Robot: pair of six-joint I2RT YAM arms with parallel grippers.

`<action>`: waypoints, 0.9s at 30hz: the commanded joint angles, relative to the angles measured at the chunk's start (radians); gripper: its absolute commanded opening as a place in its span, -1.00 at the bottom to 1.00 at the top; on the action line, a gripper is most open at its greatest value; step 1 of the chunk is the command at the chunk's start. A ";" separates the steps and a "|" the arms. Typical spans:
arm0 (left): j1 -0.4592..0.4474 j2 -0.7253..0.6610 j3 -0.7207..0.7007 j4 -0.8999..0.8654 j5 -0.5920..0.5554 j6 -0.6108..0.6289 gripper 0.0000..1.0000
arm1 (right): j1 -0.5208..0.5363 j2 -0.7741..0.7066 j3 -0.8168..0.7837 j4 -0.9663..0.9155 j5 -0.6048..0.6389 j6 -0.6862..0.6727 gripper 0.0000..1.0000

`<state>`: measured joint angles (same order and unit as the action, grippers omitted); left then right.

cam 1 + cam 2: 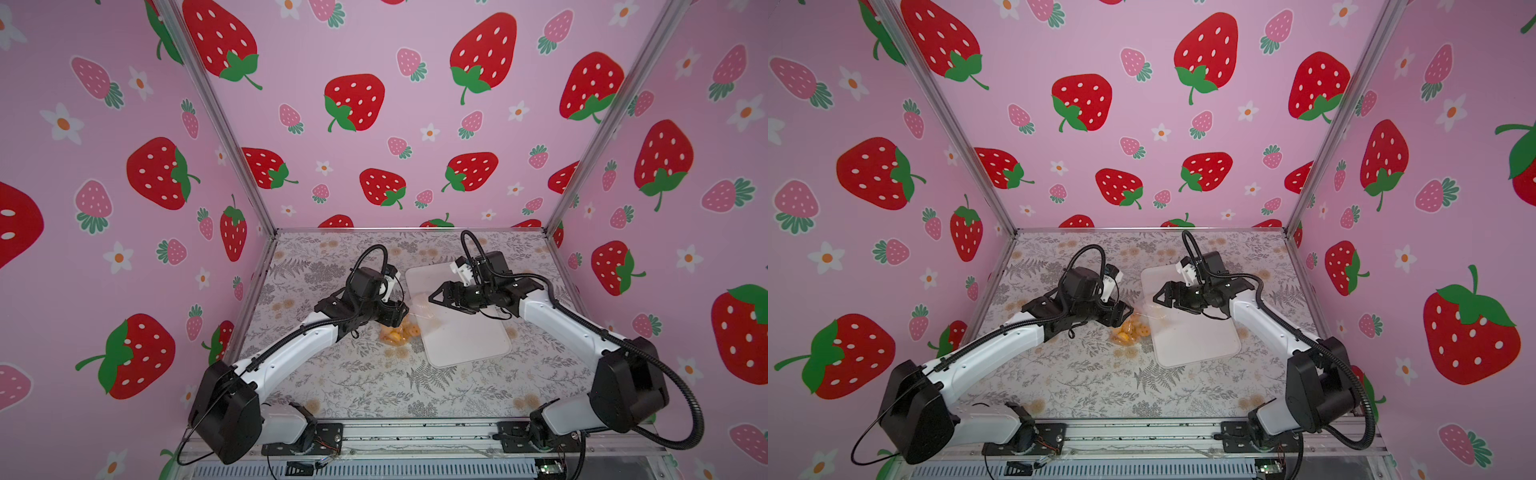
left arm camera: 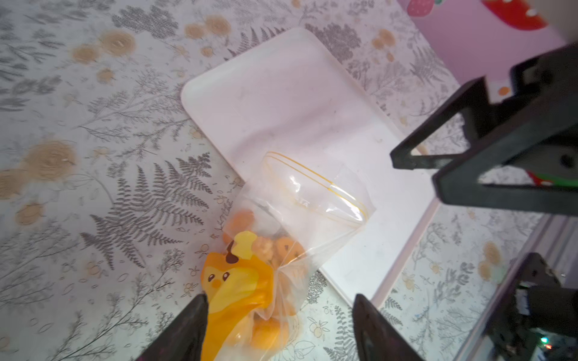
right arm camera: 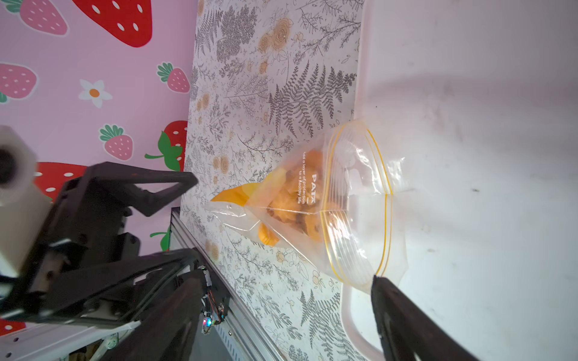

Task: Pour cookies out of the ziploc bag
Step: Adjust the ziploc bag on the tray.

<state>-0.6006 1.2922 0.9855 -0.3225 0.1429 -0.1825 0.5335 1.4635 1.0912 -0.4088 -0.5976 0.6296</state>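
Note:
The ziploc bag (image 1: pixel 409 324) (image 1: pixel 1136 326) lies on the tablecloth with its open, yellow-lined mouth (image 2: pixel 316 187) (image 3: pixel 356 203) resting over the white tray's edge. The cookies (image 2: pixel 281 250) (image 3: pixel 294 200) are heaped inside, near the bag's yellow-printed bottom. My left gripper (image 2: pixel 280 300) (image 1: pixel 397 311) is open and is held well above the bag, touching nothing. My right gripper (image 3: pixel 284 278) (image 1: pixel 434 297) is open over the tray, its fingertips well above the bag's mouth. Neither gripper holds the bag.
The white tray (image 1: pixel 469 340) (image 1: pixel 1196 345) (image 2: pixel 281 103) (image 3: pixel 469 125) lies right of centre, under the right arm, with only the bag's mouth on it. Strawberry-print walls close in three sides. A metal rail (image 1: pixel 415 432) runs along the front edge.

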 commanded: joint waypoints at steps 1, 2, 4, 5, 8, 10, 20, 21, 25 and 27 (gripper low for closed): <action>-0.004 -0.087 -0.039 -0.072 -0.120 -0.049 0.96 | -0.003 -0.015 0.022 -0.087 0.034 -0.046 0.81; -0.004 -0.111 -0.057 -0.085 -0.142 -0.069 0.99 | -0.001 -0.015 0.021 -0.091 0.036 -0.049 0.83; -0.004 -0.167 -0.105 -0.103 -0.172 -0.151 0.99 | 0.003 -0.012 0.024 -0.098 0.036 -0.055 0.86; -0.002 -0.188 -0.132 -0.103 -0.182 -0.206 0.99 | 0.004 -0.010 0.025 -0.103 0.038 -0.059 0.87; 0.009 -0.218 -0.196 -0.105 -0.161 -0.371 0.99 | 0.008 -0.006 0.026 -0.108 0.048 -0.064 0.88; 0.010 -0.203 -0.221 -0.080 -0.143 -0.433 0.99 | 0.008 -0.002 0.024 -0.109 0.050 -0.068 0.89; 0.038 -0.054 -0.210 0.077 -0.019 -0.524 0.75 | 0.008 -0.008 0.001 -0.117 0.064 -0.079 0.89; 0.039 -0.038 -0.203 0.077 -0.017 -0.522 0.72 | 0.008 -0.009 0.003 -0.119 0.065 -0.079 0.89; 0.041 0.019 -0.175 0.088 -0.018 -0.503 0.56 | 0.008 -0.014 0.001 -0.121 0.065 -0.079 0.89; 0.041 0.043 -0.161 0.094 -0.017 -0.492 0.34 | 0.008 -0.014 -0.003 -0.122 0.064 -0.080 0.89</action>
<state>-0.5632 1.3163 0.7670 -0.2596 0.1165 -0.6788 0.5350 1.4639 1.0927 -0.5030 -0.5430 0.5655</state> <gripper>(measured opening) 0.695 0.943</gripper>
